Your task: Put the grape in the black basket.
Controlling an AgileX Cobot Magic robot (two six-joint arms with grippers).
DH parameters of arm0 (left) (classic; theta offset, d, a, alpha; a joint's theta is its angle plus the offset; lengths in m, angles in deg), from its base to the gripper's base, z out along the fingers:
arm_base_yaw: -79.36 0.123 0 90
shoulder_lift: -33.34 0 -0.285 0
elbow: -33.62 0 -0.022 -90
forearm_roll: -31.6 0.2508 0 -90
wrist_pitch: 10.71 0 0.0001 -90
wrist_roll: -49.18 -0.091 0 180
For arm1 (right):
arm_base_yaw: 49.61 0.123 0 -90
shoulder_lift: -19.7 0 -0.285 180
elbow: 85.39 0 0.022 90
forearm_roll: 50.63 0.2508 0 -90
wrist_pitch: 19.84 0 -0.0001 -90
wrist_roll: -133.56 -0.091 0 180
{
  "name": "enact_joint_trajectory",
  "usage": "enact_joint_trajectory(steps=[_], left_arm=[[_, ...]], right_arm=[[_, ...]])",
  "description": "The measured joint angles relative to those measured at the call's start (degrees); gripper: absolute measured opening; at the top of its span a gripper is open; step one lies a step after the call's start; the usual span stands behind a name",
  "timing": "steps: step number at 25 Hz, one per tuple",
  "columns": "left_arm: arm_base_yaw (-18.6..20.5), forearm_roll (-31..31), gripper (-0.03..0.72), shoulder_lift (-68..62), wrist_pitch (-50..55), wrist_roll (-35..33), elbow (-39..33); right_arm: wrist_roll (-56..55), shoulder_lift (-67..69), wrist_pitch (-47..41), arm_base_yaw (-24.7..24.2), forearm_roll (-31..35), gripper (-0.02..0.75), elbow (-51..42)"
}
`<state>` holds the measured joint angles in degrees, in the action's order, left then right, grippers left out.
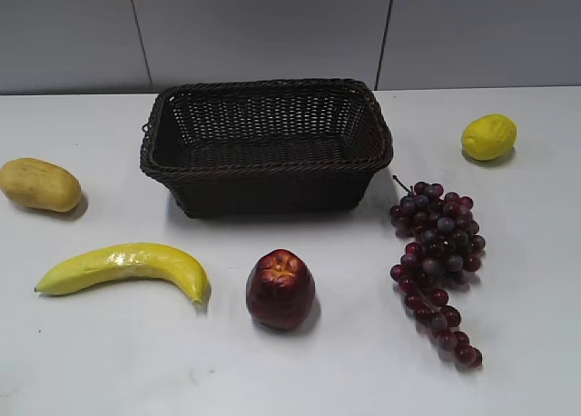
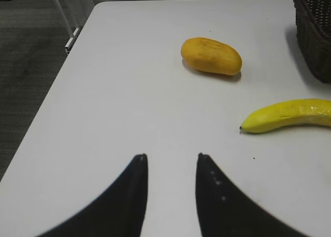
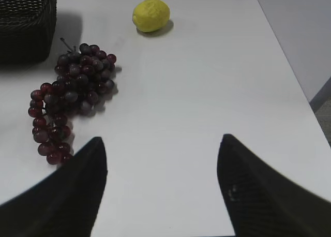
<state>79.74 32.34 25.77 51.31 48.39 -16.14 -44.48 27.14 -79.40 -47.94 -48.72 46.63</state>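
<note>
A mango [image 1: 39, 184] lies at the counter's [image 1: 109, 361] left edge, a banana [image 1: 123, 267] and apple [image 1: 280, 289] nearer front, a lemon [image 1: 488, 136] toward the right edge.

No text, labels, brands or nrs are showing anywhere in the 3 views; nothing readable.
</note>
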Motion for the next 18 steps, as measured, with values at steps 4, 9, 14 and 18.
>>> enact_joint_trajectory(steps=[4,9,14,18], left_arm=[[0.0,0.0,0.236,0.0,0.0,0.0,0.0],[0.0,0.0,0.236,0.0,0.0,0.0,0.0],[0.0,0.0,0.236,0.0,0.0,0.0,0.0],[0.0,0.0,0.236,0.0,0.0,0.0,0.0]], right_arm=[[-0.07,1.69,2.85,0.0,1.36,0.555,0.92],[-0.08,9.15,12.65,0.0,1.51,0.664,1.26],[-0.13,20.62,25.27,0.0,3.37,0.671,1.26],[-0.19,32.16,32.17,0.0,7.73,0.671,1.36]])
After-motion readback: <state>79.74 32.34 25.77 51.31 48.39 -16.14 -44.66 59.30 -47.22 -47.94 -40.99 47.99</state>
